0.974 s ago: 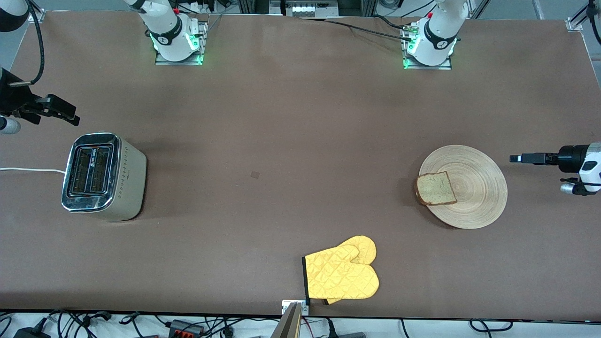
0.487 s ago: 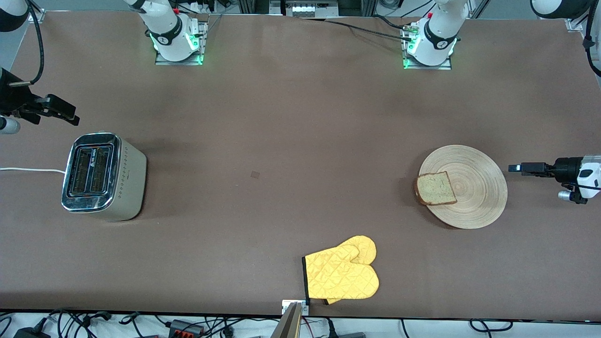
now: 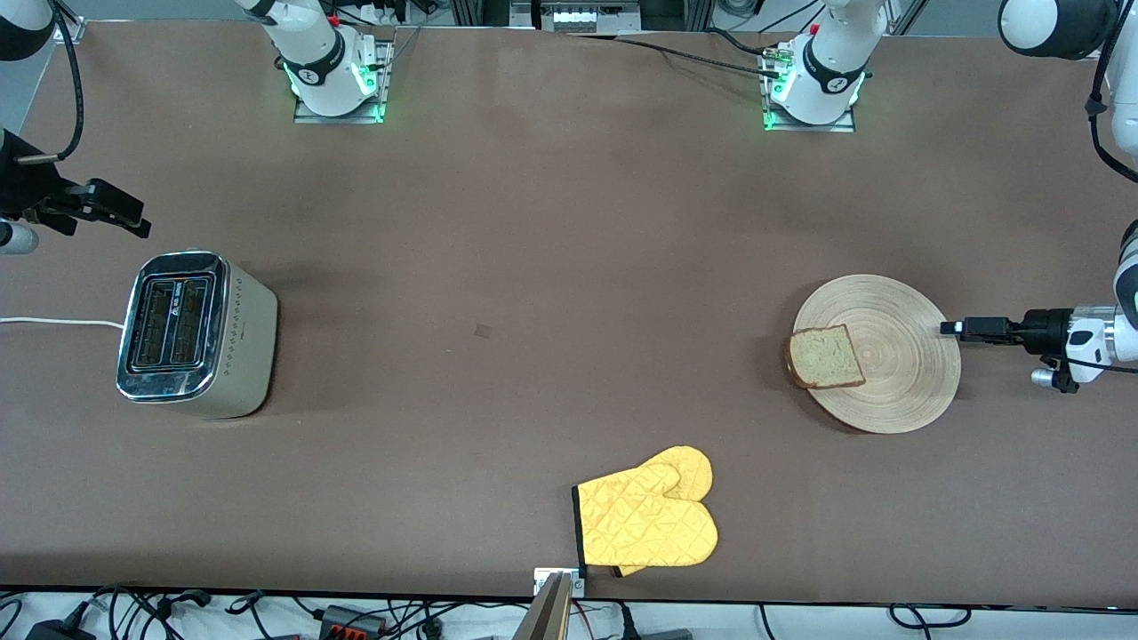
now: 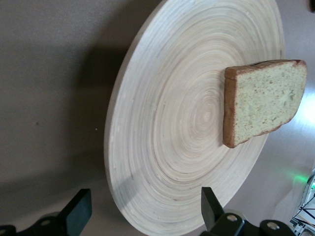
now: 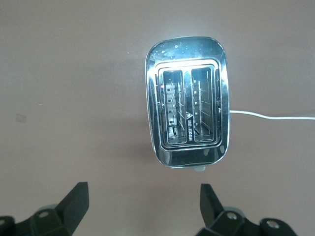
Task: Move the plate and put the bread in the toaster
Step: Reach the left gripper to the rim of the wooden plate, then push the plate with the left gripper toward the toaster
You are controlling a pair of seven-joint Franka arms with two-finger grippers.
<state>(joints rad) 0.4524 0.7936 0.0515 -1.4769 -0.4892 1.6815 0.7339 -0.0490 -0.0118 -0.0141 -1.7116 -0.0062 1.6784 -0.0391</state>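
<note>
plate (image 3: 898, 391): we see it on the tabletop, at the left arm's end.
bread (image 3: 826, 356): lies on the plate's edge.
left tool (image 3: 956, 327): wide, has moved in to the plate's rim; grasp seems next.
right tool (image 3: 124, 216): wide, waits near the toaster (image 3: 196, 333).

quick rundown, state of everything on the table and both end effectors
round light-wood plate: flat on table, bread on it
square brown-crust bread slice: lying at plate's edge
chrome two-slot toaster: upright, slots empty
yellow quilted oven mitt: lying flat
left end effector: open, at plate's rim
right end effector: open, waiting near toaster
</note>
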